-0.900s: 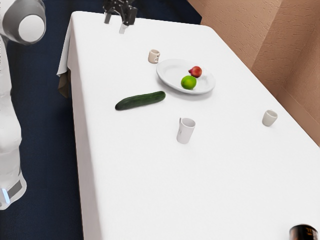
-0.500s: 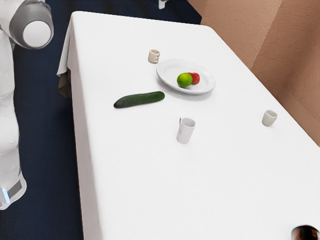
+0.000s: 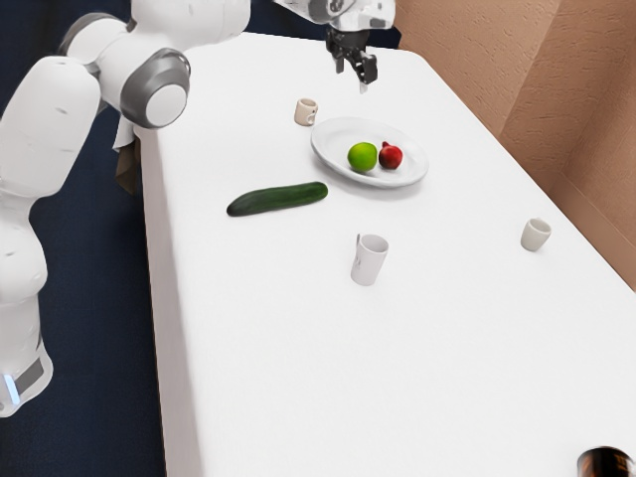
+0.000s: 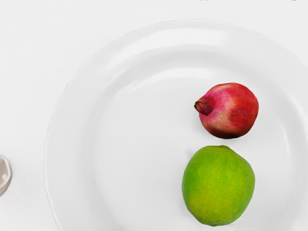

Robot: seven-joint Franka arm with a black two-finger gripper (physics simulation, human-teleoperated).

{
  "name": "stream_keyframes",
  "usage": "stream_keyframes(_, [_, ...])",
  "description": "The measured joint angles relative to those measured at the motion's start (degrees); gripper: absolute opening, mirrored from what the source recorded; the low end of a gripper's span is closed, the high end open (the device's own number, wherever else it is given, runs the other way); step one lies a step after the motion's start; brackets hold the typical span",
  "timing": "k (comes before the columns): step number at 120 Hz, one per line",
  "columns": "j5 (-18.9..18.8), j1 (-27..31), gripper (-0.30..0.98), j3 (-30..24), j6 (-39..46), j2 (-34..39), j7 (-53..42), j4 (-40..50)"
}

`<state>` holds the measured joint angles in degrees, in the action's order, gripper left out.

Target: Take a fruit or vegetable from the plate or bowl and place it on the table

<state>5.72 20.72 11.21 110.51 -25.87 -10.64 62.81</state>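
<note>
Exterior view: blk gripper (image 3: 353,78), fingers spread, above cloth-covered tbl (image 3: 298,348).
Dimpled grn lime (image 3: 363,157) & glossy red pomegranate (image 3: 391,157) w/ stubby crown on smooth, rimmed wht plate (image 3: 333,144); narrow gap btwn.

You have a broad white plate (image 4: 134,154) beneath you, part of its rim cut off by the picture's edge, lying on the white table (image 4: 24,72). On its inner floor, you can see a red pomegranate (image 4: 232,111) and a green lime (image 4: 219,186) near each other, with a narrow gap between them. The pomegranate lies on its side, its brownish crown turned away from the lime's flank and roughly toward the side of the plate where you find a cup (image 4: 3,176). You see just part of that beige-pink cup, standing on the table outside the rim, clear of the plate.
</note>
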Motion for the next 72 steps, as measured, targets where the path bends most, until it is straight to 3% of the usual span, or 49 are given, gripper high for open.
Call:
stream_keyframes(21, [2.44, 1.12, 0.66, -0.7, 7.75, -4.17, -0.44, -0.08])
stream_keyframes(41, [3.89, 6.77, 0.65, -10.19, 14.79, -9.15, -0.76, -0.29])
stream_keyframes(72, [4.32, 7.39, 0.65, -13.65, 21.77, -13.62, -1.11, -0.48])
